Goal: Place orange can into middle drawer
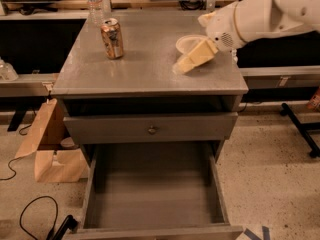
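Small orange-copper drinks can with silver top (112,39): upright on the flat grey metal top of the cabinet (145,71), toward its back left, nothing touching it. Clear plastic bottle (93,1) just behind the can, at the rear edge. My gripper (186,65), a cream wedge on the end of my white rounded arm (260,14), hangs over the right half of the cabinet top, tip angled down and to the left, toward the can's side but well apart from it. I hold nothing. My gripper is spread fully open, though it reads as a single pale shape. Shallow white bowl (186,42) sits on the top behind my gripper and is partly hidden by it. Below the top: a dark open gap, then a shallow grey drawer front with a small round knob (152,130), pushed in. Under that, the wide deep grey middle drawer (152,196) is pulled fully out toward the camera, flat floor bare, low side walls visible left and right. Brown paper bag (50,146) leans against the cabinet's left side on the speckled floor; a black cable (32,211) loops near it.
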`<state>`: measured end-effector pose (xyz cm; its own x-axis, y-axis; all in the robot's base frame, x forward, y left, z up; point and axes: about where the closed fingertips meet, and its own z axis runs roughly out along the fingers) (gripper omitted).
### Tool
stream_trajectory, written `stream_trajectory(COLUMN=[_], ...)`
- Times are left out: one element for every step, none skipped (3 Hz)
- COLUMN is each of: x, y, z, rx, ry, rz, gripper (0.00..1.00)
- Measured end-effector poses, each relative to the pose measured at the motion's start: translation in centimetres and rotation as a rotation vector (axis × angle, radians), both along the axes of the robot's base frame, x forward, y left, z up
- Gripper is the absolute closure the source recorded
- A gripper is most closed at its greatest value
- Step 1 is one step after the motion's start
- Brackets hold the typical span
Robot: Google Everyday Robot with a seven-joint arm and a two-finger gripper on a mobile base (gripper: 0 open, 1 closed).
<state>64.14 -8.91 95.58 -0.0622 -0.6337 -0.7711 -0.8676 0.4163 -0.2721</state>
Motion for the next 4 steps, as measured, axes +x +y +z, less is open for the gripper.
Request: stream_trajectory(x=[3.9, 5.2, 5.2, 8.2], y=[3.6, 3.4, 3.4, 6.2], z=[-1.0, -0.1, -0.1, 0.2], rx=[0.177, 0.202, 0.202, 0.260], ry=[-0.010, -0.054, -0.054, -0.095], rz=[-0.052, -0.089, -0.089, -0.072], gripper=[0.00, 0.00, 0.00, 0.00])
